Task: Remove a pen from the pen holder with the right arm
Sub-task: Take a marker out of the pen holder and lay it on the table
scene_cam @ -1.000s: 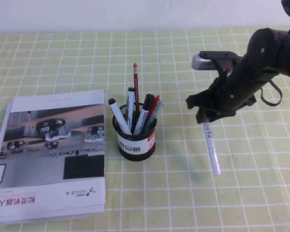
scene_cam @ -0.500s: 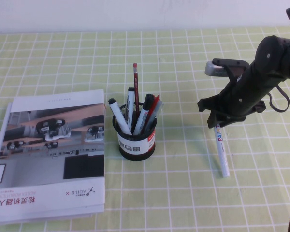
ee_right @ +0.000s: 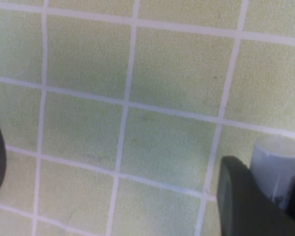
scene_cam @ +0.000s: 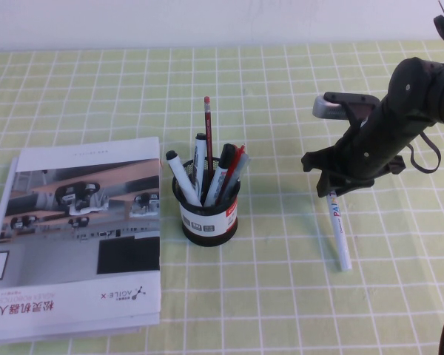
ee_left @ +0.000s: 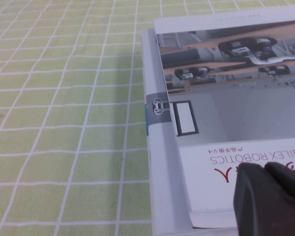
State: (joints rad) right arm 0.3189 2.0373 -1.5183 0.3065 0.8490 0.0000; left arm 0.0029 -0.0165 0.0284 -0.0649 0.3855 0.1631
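Shifted rightward, right gripper (scene_cam: 331,186) pinches the pen (scene_cam: 339,233), well right of the pen holder (scene_cam: 206,214); left gripper (ee_left: 271,199) short of the booklet (ee_left: 236,110), state unclear.

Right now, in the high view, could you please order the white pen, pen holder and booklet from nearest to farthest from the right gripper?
1. White pen: held in the right gripper, on the table's right side.
2. Pen holder: mid-table, to that gripper's left.
3. Booklet: far left, beyond the left gripper.
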